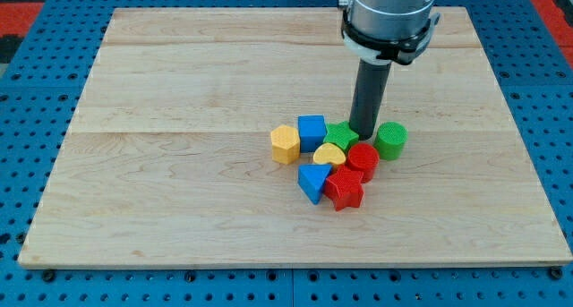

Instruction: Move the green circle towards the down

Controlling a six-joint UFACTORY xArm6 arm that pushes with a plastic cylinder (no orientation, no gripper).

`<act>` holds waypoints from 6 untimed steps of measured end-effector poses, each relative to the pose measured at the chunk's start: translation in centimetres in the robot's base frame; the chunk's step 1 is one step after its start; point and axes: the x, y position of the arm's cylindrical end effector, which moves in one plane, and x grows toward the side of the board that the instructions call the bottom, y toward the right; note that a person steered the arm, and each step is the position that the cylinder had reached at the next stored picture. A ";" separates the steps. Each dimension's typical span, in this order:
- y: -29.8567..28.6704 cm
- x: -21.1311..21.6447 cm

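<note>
The green circle (391, 139) stands on the wooden board (179, 164) at the right edge of a tight cluster of blocks, a little right of the board's middle. Just beside it on the view's left is my tip (363, 133), which comes down between the green circle and the green star (341, 135). Whether the tip touches either one I cannot tell — the gaps are too small to read.

The risk is the tip's position. It sits level with the circle and to its side, not above it, so a straight pull toward the view's bottom would likely run into the red cylinder (363, 158), which lies directly below the tip and close to the circle's lower left. That would shove the red cylinder and, behind it, the red star (345, 189), while the green circle would stay put or only get clipped and slide off to the right. I judge the tip needs to go round to the circle's upper side first.

Further out, the yellow heart (329, 155) and blue triangle (312, 180) sit left of the red pieces, with the blue cube (312, 130) and the yellow hexagon (285, 144) at the cluster's left end — any of them could be disturbed by a chain push.

The rod has nothing to open or close and holds nothing; it can only push.
</note>
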 end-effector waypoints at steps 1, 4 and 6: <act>1.7 -1.4; 4.2 1.5; 3.8 1.3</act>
